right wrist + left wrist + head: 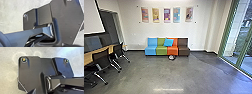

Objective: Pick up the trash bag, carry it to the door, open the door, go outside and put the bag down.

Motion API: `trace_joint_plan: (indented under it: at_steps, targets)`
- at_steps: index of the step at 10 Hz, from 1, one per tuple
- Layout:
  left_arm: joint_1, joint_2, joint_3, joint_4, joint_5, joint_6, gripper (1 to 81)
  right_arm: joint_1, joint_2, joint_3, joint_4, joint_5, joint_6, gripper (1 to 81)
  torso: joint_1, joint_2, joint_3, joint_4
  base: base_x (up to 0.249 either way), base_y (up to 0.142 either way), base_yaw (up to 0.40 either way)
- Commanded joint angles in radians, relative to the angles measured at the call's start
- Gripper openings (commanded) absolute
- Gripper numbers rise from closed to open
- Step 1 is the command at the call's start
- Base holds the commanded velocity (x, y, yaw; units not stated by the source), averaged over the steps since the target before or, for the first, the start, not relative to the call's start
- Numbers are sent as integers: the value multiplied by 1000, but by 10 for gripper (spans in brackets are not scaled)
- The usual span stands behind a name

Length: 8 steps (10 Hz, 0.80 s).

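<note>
So you've got the robot facing a couch (171, 50) against the far wall (201, 30), with blue, green, orange and brown sections. There's a bright blue pillow (168, 42) leaning where the green and orange meet, and five posters (167, 15) up above. On the floor (146, 72) by the foot of the orange section you've got a small light-and-dark thing (171, 57); might be your trash bag, but it's too tiny for me to swear to it. To your left, black chairs (101, 58) sit along a wooden counter (87, 53); to your right is green-framed glass (231, 37). Can't tell whether either tool is spread or pressed together, sorry.
</note>
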Motion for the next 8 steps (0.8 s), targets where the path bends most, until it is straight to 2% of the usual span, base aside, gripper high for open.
trace_joint_plan:
  at_steps: [1,7,8]
  targets:
    - [-39,1,6,15,47,3,811,31,0,18,-19,-51,-8,811,0,0,0,0,158,0,0]
    - [-39,5,1,23,38,3,811,29,-4,12,-20,-51,-9,811,0,0,0,0,155,0,0]
    - [-39,8,0,37,39,2,811,29,-4,12,-20,-38,-11,811,0,0,0,0,147,0,0]
